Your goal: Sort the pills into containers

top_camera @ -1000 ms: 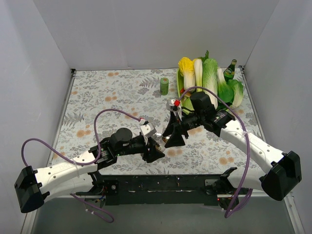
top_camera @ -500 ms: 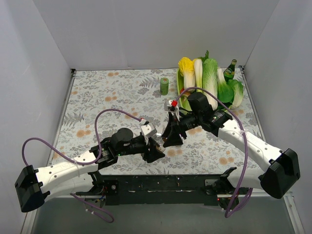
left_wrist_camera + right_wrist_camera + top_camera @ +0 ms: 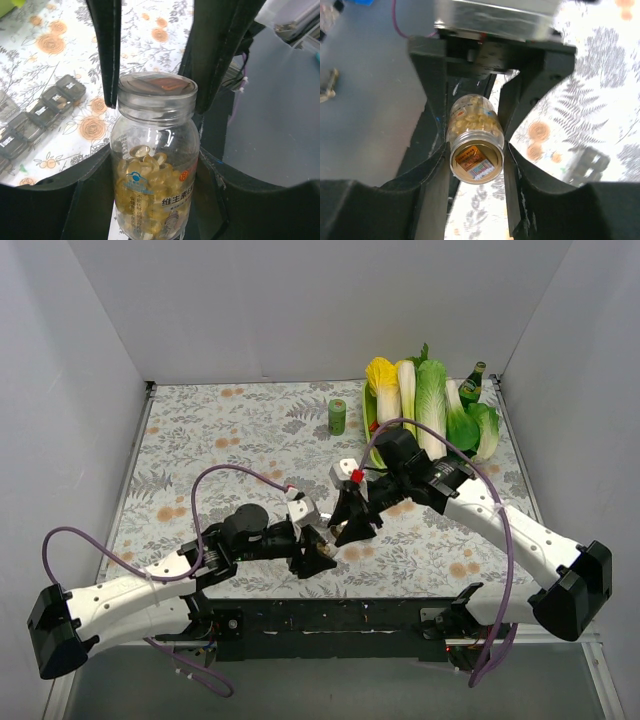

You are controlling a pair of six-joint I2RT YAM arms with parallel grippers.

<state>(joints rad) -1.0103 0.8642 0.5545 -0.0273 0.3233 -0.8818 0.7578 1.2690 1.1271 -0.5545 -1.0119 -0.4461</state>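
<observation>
Left pincer [image 3: 318, 552] pinches the pill bottle [image 3: 155, 165] body and right pincer [image 3: 350, 525] clamps its top. Strip [image 3: 42, 112] lies on the counter [image 3: 150, 30] at the bottle's 9 o'clock, running roughly 8-to-2.

pill bottle [image 3: 472, 125], right gripper [image 3: 476, 161] on cap, left gripper [image 3: 470, 112] holding body

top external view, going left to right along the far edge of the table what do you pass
small green cylinder → yellow-topped cabbage → white-stemmed cabbage → big green cabbage → green bottle
</observation>
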